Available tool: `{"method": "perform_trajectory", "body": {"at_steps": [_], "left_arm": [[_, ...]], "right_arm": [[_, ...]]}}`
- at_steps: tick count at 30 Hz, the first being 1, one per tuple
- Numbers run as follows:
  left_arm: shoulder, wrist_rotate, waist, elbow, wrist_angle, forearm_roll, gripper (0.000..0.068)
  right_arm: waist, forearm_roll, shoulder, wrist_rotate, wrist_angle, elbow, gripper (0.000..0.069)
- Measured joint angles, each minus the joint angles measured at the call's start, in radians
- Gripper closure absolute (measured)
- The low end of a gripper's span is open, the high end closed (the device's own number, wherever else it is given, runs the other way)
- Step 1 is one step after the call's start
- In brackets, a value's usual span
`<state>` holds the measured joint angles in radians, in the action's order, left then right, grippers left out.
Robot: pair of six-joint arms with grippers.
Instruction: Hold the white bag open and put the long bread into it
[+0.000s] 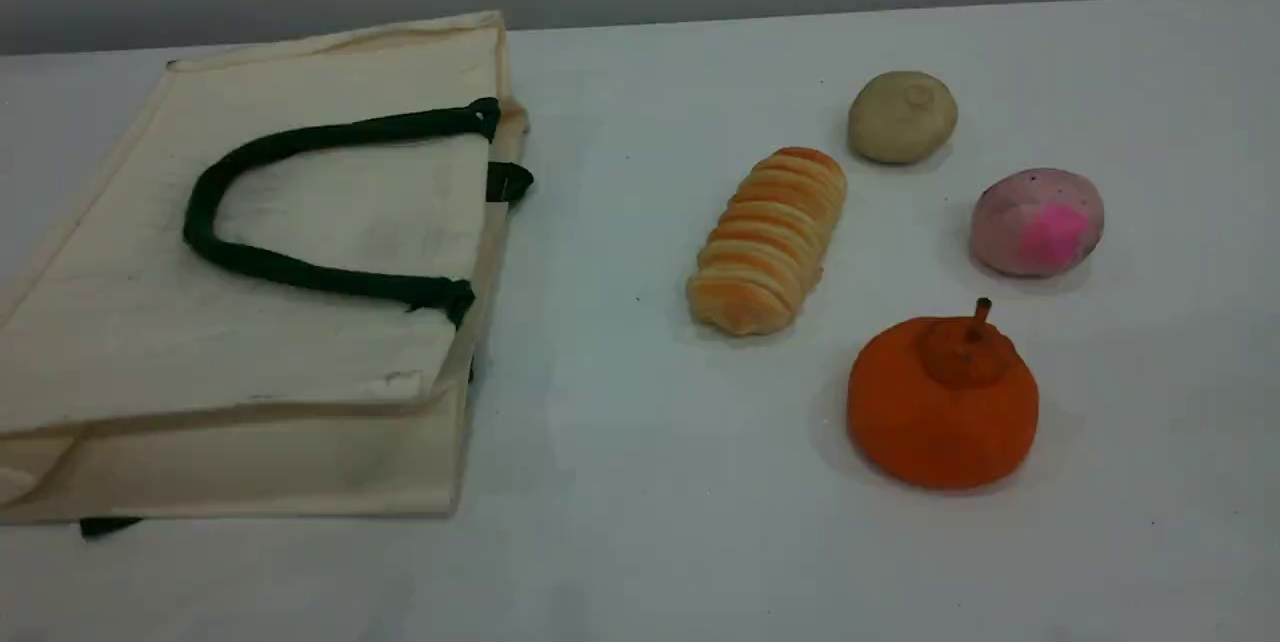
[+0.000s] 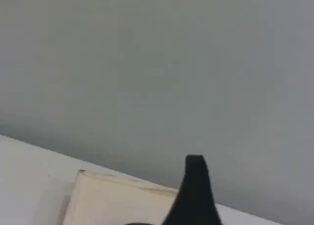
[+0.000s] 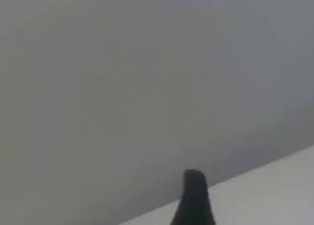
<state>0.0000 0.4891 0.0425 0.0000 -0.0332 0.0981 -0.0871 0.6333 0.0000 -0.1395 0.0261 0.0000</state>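
Scene view: white bag [image 1: 300,352] flat at the surface's [image 1: 640,542] left edge; long bread [image 1: 768,240] near the middle, well apart from it. Left wrist view: left end effector [image 2: 195,195] spread, up above the bag's far corner. Right wrist view: right end effector [image 3: 194,198] spread, facing the wall [image 3: 122,87].

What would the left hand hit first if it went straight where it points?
Probably nothing nearby: the left hand points over the far edge of the white bag toward the grey wall, though depth is unclear.
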Motion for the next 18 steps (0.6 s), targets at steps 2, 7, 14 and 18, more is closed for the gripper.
{"method": "perform_trajectory", "body": {"at_steps": [2, 7, 14, 18], "left_arm": [[0.000, 0.000, 0.000, 0.000, 0.000, 0.000, 0.0150], [0.000, 0.000, 0.000, 0.000, 0.000, 0.000, 0.0150], [0.000, 0.126, 0.000, 0.000, -0.021, 0.000, 0.0150], [0.000, 0.170, 0.000, 0.000, -0.081, 0.000, 0.0150]], "right_arm": [[0.000, 0.000, 0.000, 0.000, 0.000, 0.000, 0.0191], [0.000, 0.000, 0.000, 0.000, 0.000, 0.000, 0.0191], [0.000, 0.080, 0.000, 0.000, -0.019, 0.000, 0.0191], [-0.002, 0.148, 0.000, 0.000, -0.066, 0.000, 0.0191]]}}
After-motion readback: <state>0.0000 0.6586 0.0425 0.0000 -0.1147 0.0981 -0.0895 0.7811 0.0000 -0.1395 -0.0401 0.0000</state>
